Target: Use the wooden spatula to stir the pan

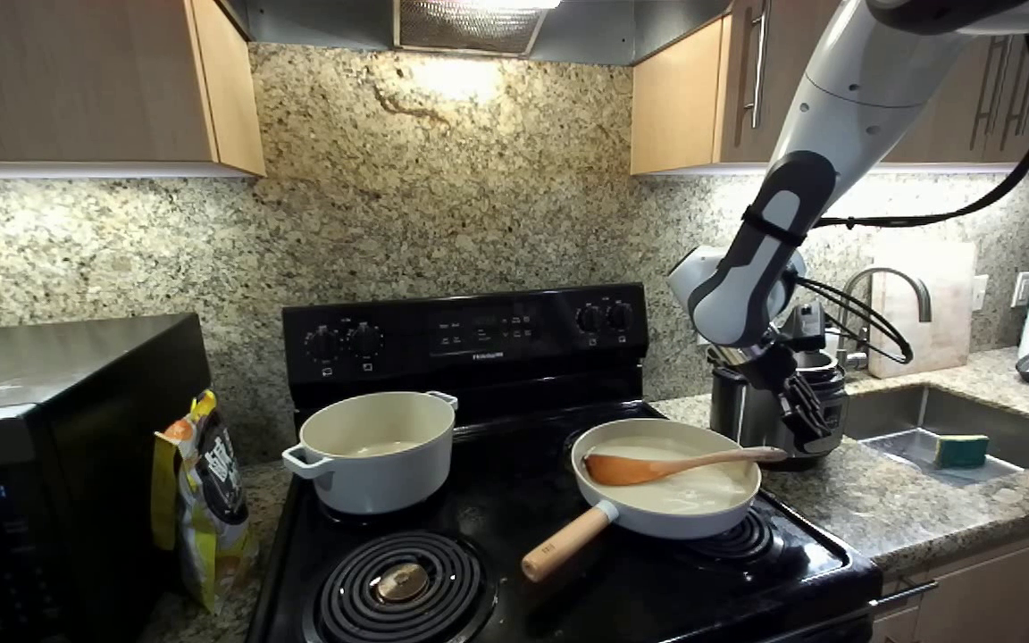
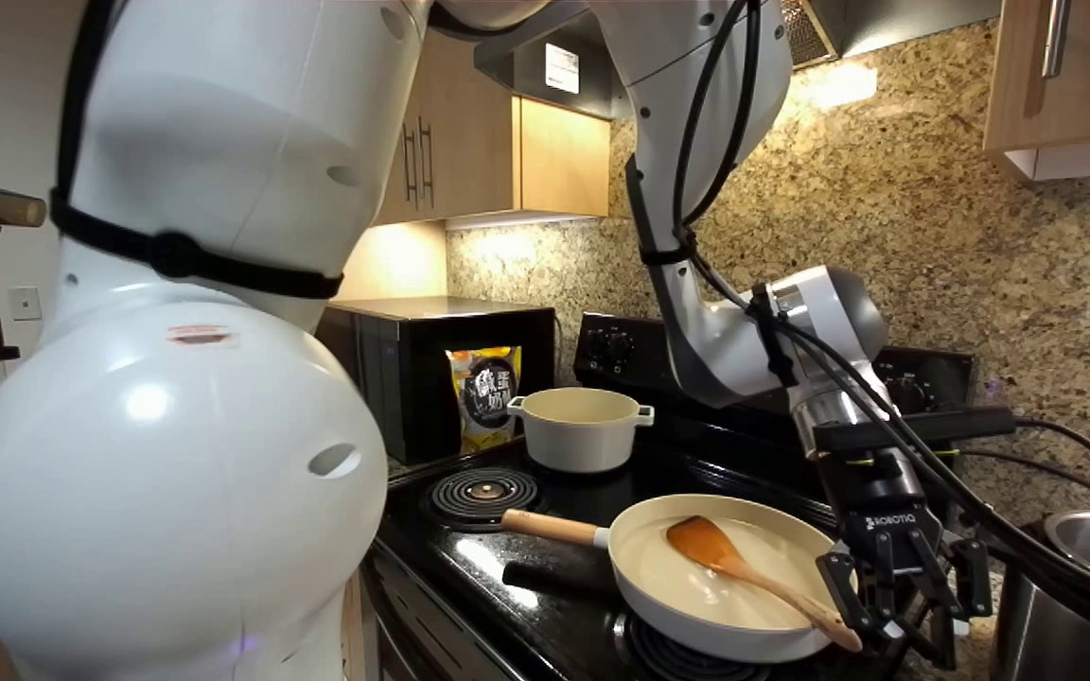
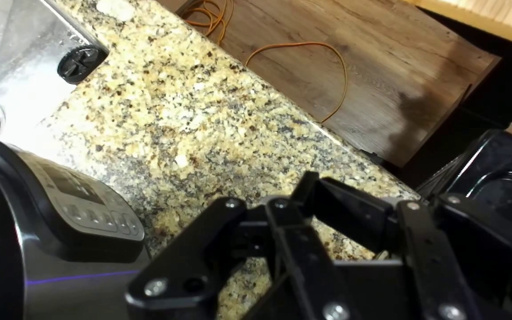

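The cream-white pan (image 1: pixel 702 529) rests on the right side of the stove, its light wooden handle (image 1: pixel 568 542) pointing toward the front left in an exterior view. The orange-brown wooden spatula (image 1: pixel 631 471) lies inside with its blade on the pan's floor. Its handle (image 2: pixel 796 601) leans over the rim on the side where my gripper (image 2: pixel 938 648) hangs. My gripper (image 1: pixel 811 436) is just past the handle's end; whether they touch is unclear. In the wrist view my gripper (image 3: pixel 316 180) has its fingertips together, with nothing between them. Neither pan nor spatula shows there.
A steel cooker (image 3: pixel 82 262) stands close beside my gripper on the granite counter (image 3: pixel 185 115). The sink (image 1: pixel 890 411) lies beyond it. A deep white pot (image 1: pixel 385 478) occupies the back left burner, with a snack bag (image 1: pixel 215 500) and microwave (image 1: pixel 121 429) further left.
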You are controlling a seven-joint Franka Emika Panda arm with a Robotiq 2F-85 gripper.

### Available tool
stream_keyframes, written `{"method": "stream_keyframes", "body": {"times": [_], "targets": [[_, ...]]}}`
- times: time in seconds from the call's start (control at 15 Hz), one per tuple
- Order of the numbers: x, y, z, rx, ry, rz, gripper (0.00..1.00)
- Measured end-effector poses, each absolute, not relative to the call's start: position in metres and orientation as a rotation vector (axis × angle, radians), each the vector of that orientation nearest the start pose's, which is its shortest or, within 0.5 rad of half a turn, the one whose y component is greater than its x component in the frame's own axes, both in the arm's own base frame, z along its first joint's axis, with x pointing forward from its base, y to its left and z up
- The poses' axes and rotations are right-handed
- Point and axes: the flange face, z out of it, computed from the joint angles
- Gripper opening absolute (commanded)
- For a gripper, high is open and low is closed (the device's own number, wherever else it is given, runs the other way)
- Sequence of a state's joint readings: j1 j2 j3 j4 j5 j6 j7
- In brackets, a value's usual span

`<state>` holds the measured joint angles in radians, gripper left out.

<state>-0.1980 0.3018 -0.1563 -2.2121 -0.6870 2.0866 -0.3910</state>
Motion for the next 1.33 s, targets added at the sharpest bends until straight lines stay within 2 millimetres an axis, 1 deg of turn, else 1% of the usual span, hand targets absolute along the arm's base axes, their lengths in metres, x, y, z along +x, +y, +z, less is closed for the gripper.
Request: {"method": "stream_keyframes", "body": {"times": [0.47,1.0,1.07,1.13,1.2,1.33], "targets": [[0.470,-0.207,0.226,-3.246,-0.858,1.019,0.03],[0.479,-0.209,0.234,-3.269,-0.826,0.975,0.03],[0.480,-0.209,0.235,-3.270,-0.823,0.971,0.05],[0.481,-0.209,0.235,-3.271,-0.820,0.968,0.09],[0.481,-0.209,0.236,-3.272,-0.818,0.966,0.10],[0.482,-0.209,0.236,-3.273,-0.815,0.963,0.15]]}}
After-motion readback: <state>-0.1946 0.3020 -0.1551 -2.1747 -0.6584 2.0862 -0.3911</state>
